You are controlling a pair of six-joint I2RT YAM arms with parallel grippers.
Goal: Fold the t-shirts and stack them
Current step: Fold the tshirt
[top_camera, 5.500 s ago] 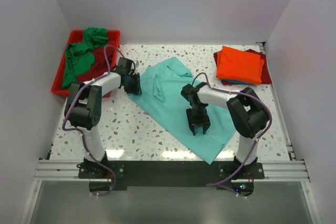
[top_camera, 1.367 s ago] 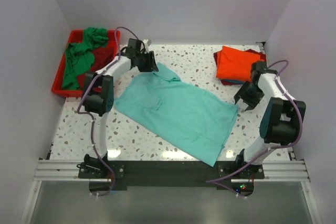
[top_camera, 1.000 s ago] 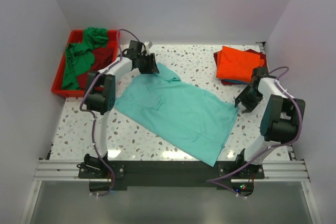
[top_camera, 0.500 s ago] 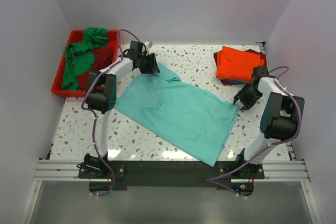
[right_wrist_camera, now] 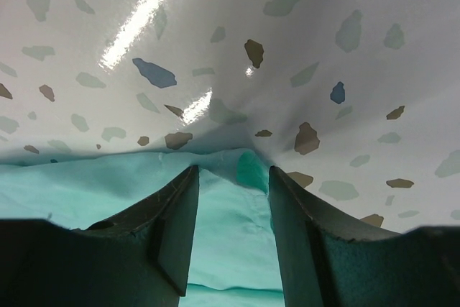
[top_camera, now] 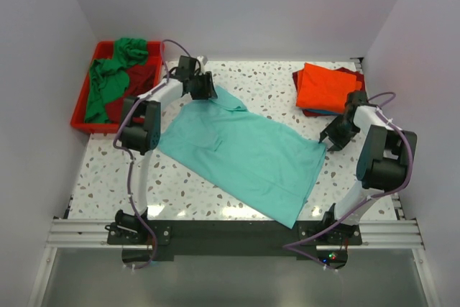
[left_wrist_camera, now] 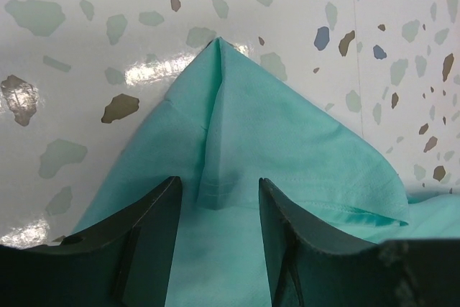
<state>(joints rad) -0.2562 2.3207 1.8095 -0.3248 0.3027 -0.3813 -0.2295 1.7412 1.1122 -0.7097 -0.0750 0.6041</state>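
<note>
White-walled booth is enclosing a speckled table (top_camera: 273,80).

Far left of the left jaws, a red tray (top_camera: 77,114) is sitting at the table's edge. It is holding a green shirt (top_camera: 106,78) that is lying bunched over a red shirt (top_camera: 138,83).

Left gripper (top_camera: 204,92) is reaching down at the far corner of the teal shirt (top_camera: 244,152). Its jaws are standing apart, not clamping. In the wrist view the two dark fingers (left_wrist_camera: 147,239) are straddling a raised crease of teal cloth that is running up between them. There is a gap on each side of the crease. Cloth is also lying under both fingers, and its pointed corner is ending just beyond the jaws on bare table.

Teal shirt is lying spread flat and slanted between the two grippers, one gripper at each end.

Right gripper (top_camera: 333,139) is sitting low at the shirt's right corner. Its jaws are also standing apart, gripping nothing. In the wrist view the fingers (right_wrist_camera: 169,239) are flanking the teal edge. A small curled-up bit of cloth is showing between them near the tips, with bare table beyond. I cannot tell whether the fingertips are touching the cloth.

Beyond the right jaws, close to them, an orange shirt (top_camera: 327,88) is lying folded on top of a stack (top_camera: 364,100) with dark red cloth showing under it.
</note>
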